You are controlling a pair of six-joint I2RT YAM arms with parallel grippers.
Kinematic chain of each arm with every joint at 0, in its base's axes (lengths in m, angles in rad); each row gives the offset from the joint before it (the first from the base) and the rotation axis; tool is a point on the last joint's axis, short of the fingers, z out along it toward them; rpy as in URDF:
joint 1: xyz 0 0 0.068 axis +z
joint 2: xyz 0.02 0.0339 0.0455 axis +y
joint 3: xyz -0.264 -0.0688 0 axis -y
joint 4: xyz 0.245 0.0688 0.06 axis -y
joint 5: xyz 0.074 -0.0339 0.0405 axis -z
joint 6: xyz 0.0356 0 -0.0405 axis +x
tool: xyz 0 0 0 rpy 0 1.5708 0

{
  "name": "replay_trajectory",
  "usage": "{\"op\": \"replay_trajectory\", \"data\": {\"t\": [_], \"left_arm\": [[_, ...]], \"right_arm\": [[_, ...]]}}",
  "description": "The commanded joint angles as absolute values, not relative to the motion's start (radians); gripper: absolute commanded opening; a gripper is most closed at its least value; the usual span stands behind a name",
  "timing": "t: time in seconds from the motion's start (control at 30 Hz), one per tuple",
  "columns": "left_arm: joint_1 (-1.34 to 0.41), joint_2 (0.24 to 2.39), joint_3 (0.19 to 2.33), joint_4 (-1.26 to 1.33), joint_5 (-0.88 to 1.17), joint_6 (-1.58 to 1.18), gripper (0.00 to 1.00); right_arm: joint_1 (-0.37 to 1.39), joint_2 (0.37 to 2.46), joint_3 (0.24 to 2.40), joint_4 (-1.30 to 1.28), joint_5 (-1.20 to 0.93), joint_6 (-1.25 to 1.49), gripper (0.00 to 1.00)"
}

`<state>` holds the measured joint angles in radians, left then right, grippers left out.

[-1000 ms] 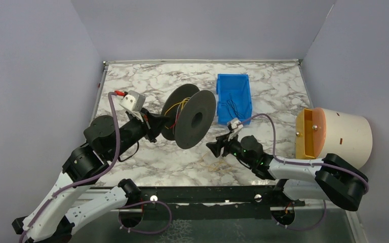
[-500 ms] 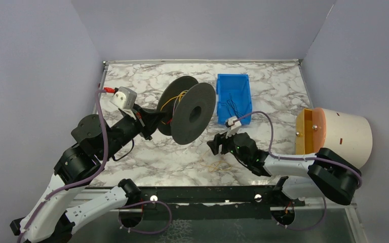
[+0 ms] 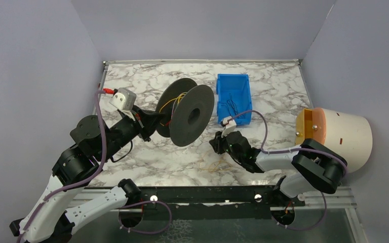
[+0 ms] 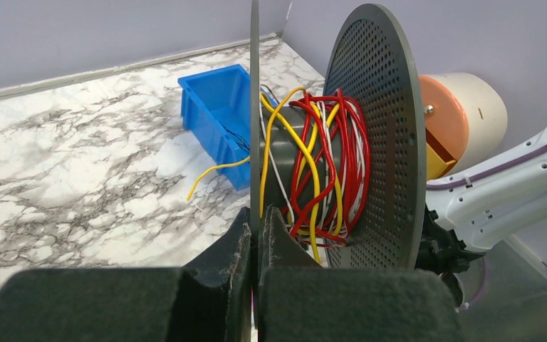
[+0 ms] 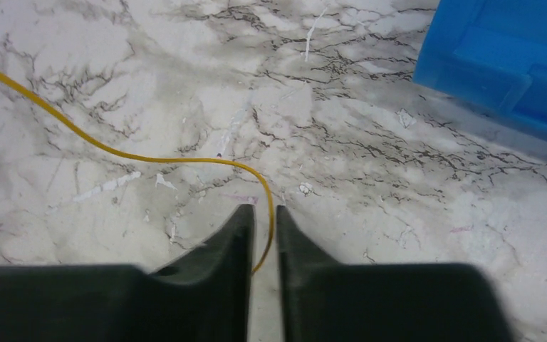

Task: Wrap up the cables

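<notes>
Your left gripper [image 4: 254,235] has its jaws clamped on one flange of the spool [image 3: 190,114], and your right gripper [image 5: 263,235] has its jaws closing on the yellow cable [image 5: 135,157] lying on the bench [image 3: 147,81]. If you pull hard, that thin cable could slip free or drag the loose windings off. No writing is readable.

Yellow cable [image 5: 149,158] end hidden inside right hand [image 5: 264,228]

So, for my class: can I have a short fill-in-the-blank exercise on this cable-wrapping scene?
1. The right gripper is closing on a ____ cable lying on the table.
2. The left gripper clamps the spool, which is wound with yellow, white and ____ wire.
3. The bin is coloured ____.

Missing words: yellow; red; blue.
</notes>
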<state>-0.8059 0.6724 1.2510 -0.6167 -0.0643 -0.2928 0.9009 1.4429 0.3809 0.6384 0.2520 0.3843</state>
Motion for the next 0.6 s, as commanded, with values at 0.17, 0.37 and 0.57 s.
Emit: {"op": "replay_trajectory", "data": {"t": [0.17,0.37,0.57], "left_arm": [[-0.804,0.675,1.277,-0.5,-0.122,-0.334,0.0],[-0.803,0.712,1.237,-0.425,-0.176,-0.36,0.0],[-0.804,0.754,1.206,-0.374,-0.283,-0.362,0.0]], "right_arm": [[0.898,1.538,0.389,0.728,0.03,0.432,0.01],[0.973,1.601,0.356,0.789,-0.007,0.494,0.01],[1.088,1.605,0.345,0.794,0.024,0.53,0.01]]}}
